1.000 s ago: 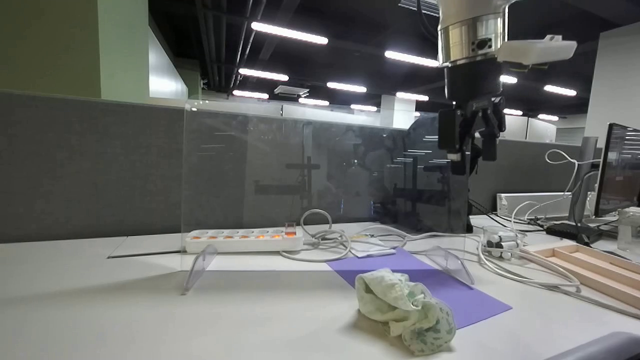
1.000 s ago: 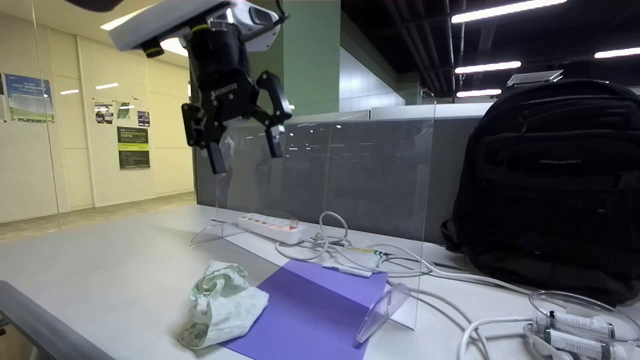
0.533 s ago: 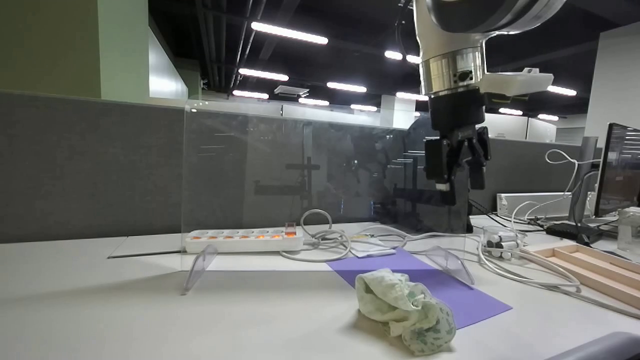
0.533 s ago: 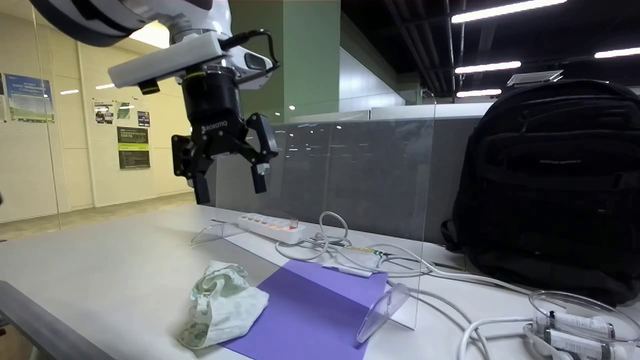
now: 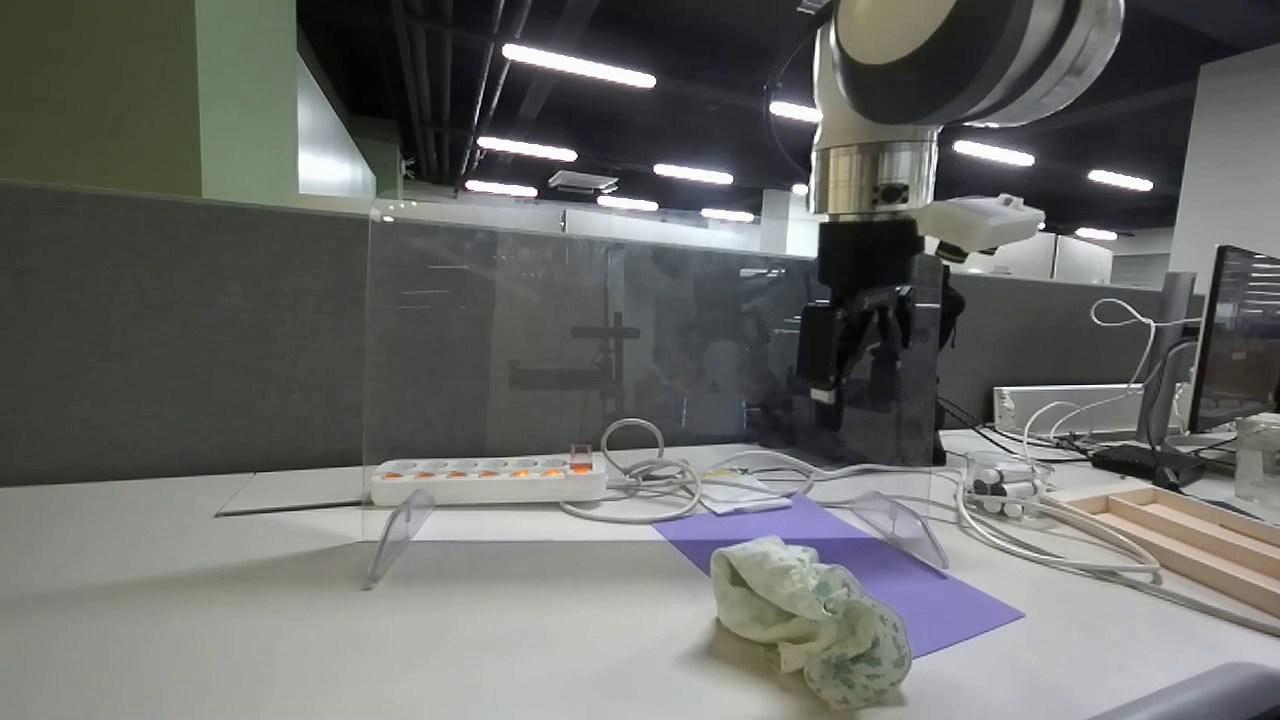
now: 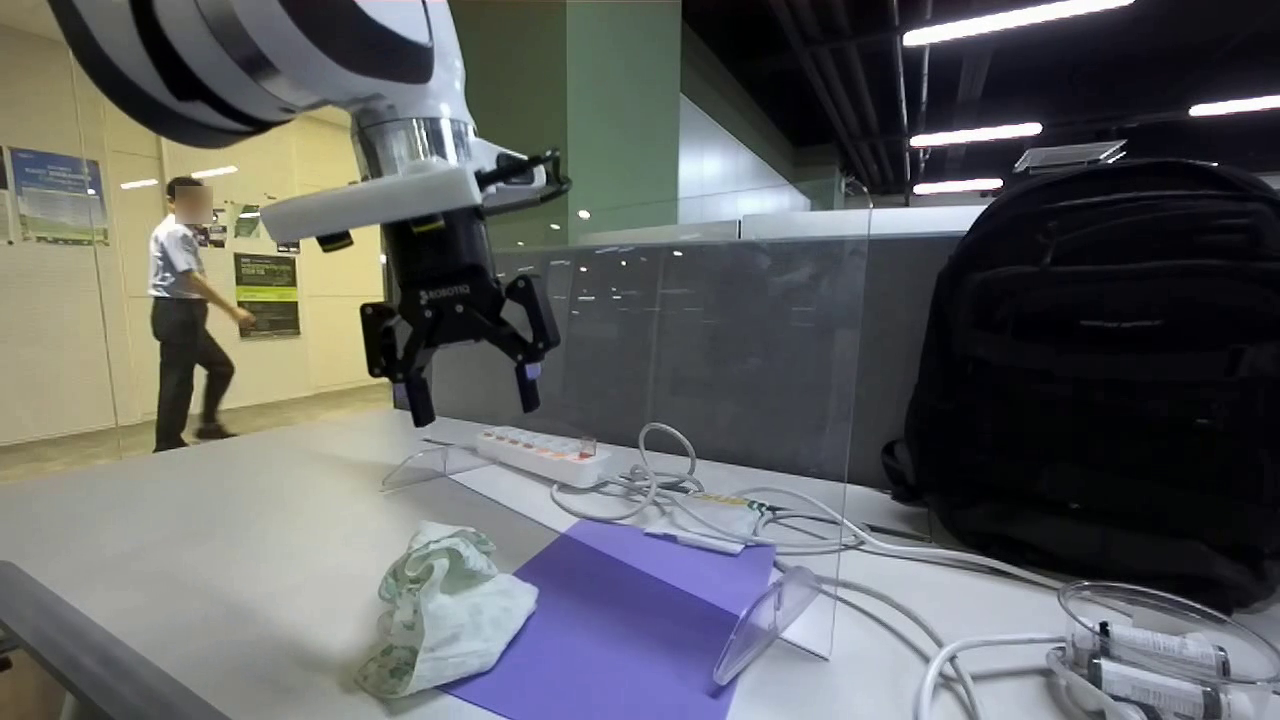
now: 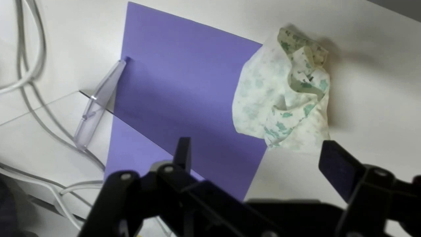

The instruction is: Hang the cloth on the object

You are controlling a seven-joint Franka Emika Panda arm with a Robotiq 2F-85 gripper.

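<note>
A crumpled pale cloth with a green print (image 5: 810, 615) lies on the table, partly on a purple sheet (image 5: 920, 600). The cloth also shows in an exterior view (image 6: 450, 615) and in the wrist view (image 7: 286, 98). A clear upright panel on clear feet (image 5: 500, 330) stands behind the cloth. It also shows in an exterior view (image 6: 740, 350); one foot shows in the wrist view (image 7: 98, 105). My gripper (image 6: 475, 408) is open and empty, pointing down, well above the table and apart from the cloth. In the wrist view the fingers (image 7: 256, 149) frame table and purple sheet below the cloth.
Behind the panel lie a white power strip (image 5: 490, 487) and looped white cables (image 6: 650, 480). A black backpack (image 6: 1110, 380) stands against the grey divider. A clear cup with vials (image 6: 1160, 660) and a wooden tray (image 5: 1180, 540) are beside it. A person (image 6: 185, 300) walks in the background.
My gripper has come down towards the table and shifted left in an exterior view, staying open. The cloth and panel have not moved. A person has appeared in the background.
</note>
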